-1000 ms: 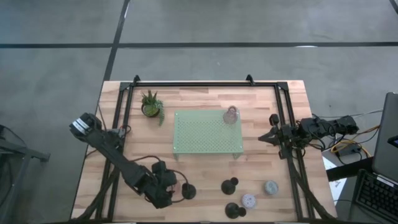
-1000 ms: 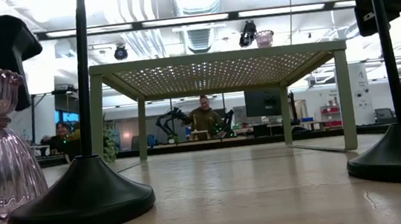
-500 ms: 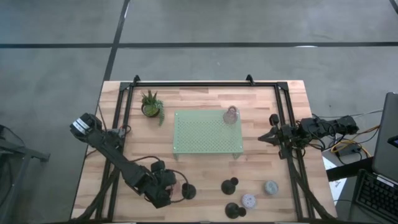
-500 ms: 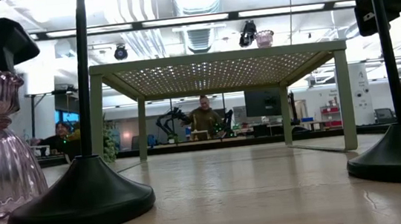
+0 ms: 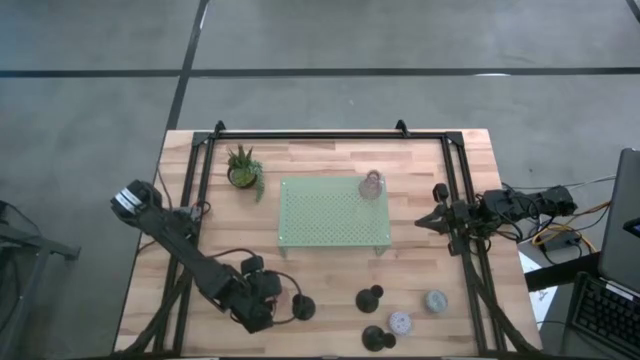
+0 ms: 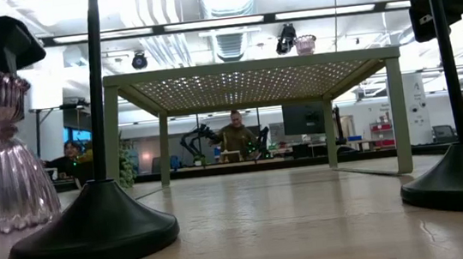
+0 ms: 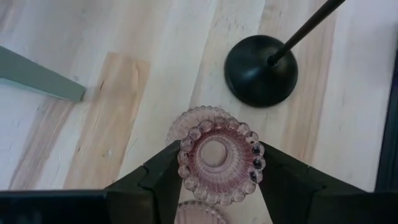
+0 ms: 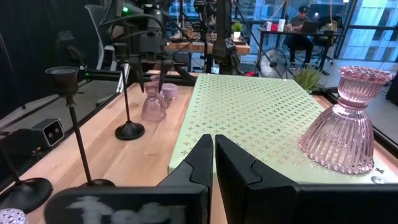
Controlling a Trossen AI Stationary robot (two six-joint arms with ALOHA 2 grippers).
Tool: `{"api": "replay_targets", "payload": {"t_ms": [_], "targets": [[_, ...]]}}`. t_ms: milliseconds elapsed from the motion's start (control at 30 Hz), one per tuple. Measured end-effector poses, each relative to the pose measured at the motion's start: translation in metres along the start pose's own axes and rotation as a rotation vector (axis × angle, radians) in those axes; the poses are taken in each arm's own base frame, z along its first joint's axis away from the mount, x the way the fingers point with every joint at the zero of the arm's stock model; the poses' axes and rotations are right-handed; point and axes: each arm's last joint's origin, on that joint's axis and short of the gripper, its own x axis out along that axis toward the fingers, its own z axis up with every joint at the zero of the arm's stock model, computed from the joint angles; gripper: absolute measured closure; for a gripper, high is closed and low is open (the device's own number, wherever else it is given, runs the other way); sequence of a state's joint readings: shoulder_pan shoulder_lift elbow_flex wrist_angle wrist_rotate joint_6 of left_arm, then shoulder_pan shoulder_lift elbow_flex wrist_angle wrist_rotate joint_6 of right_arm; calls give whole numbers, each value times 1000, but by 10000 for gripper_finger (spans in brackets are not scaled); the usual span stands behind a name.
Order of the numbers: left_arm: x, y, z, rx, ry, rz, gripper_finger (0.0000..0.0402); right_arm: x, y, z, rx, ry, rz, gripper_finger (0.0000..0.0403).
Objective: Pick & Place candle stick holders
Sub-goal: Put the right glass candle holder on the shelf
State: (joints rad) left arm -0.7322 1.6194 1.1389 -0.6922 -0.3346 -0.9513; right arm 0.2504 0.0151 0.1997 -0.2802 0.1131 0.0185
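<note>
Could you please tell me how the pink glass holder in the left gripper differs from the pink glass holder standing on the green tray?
The held pink glass holder is clamped between the left gripper's jaws near the table's front edge; the tray holder stands free on the raised green tray. The held one sits beside a black holder; the tray holder stands alone. Both are ribbed pink glass.

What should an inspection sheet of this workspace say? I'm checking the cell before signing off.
Surface: wooden table, no spill seen.
Job's things: pink glass holder in the left gripper; second pink holder upright on the green tray; three black holders and two pale holders on the wood in front of the tray.
Clutter: potted plant.
Grippers: left gripper shut on the pink glass holder; right gripper shut, empty, beside the tray.
Cables: loose bundle behind the right arm.
Surroundings: people at desks beyond.
</note>
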Motion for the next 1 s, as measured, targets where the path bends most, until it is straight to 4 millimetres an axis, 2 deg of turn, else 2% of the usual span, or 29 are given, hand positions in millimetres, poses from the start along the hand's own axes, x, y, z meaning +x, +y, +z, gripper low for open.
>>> {"api": "replay_targets", "payload": {"t_ms": [167,367,1000], "targets": [[-8,2,3,-3,-21,-15,224,0,0,-1,0,4,-1,390],[-24,6,12,-4,-59,-32,217,1,0,-1,-1,4,-1,390],[-97,58,49,-50,-264,-93,219,1,0,-1,-5,5,0,390]]}}
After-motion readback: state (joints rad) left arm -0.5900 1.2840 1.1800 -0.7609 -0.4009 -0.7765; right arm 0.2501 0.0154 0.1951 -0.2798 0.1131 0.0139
